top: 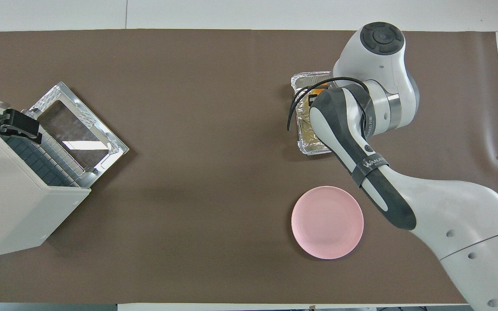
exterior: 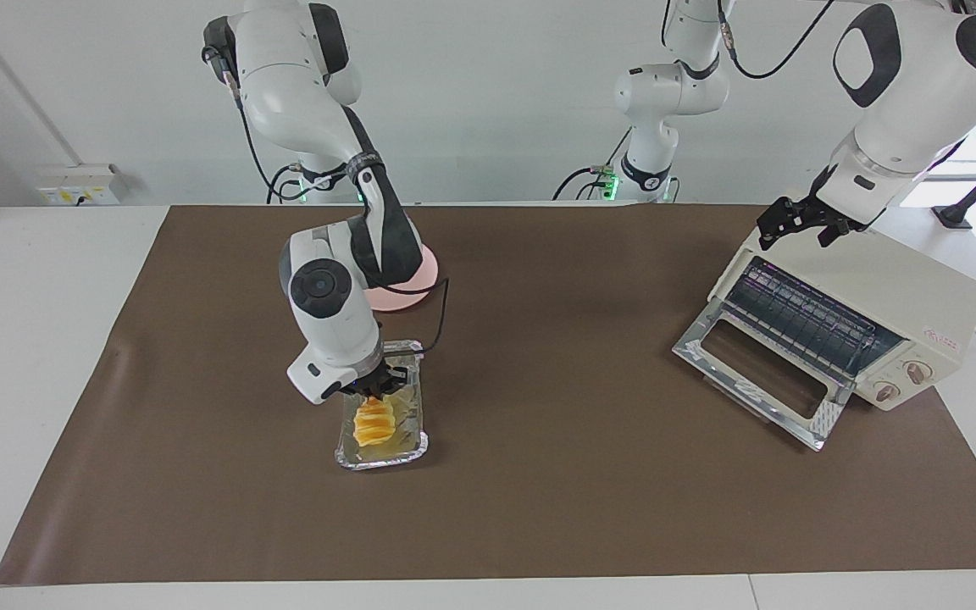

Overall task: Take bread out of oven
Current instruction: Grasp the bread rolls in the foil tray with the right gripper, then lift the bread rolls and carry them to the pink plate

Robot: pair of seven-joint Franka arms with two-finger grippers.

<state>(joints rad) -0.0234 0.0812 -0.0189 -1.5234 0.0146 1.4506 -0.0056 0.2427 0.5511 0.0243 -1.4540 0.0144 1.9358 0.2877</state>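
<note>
The bread (exterior: 374, 423), a ridged yellow-orange loaf, hangs end-down from my right gripper (exterior: 375, 393), which is shut on its upper end. Its lower end is just over the crinkled foil tray (exterior: 382, 458); I cannot tell whether it still touches. In the overhead view the right arm covers the bread and half of the foil tray (top: 310, 147). The cream-white oven (exterior: 899, 298) stands at the left arm's end of the table, its glass door (exterior: 757, 373) dropped open and its rack bare. My left gripper (exterior: 797, 223) waits open over the oven's (top: 11, 203) top front edge.
A pink plate (top: 327, 222) lies on the brown mat, nearer to the robots than the foil tray; in the facing view the right arm hides most of the plate (exterior: 422, 276). The open oven door (top: 80, 129) juts out toward the table's middle.
</note>
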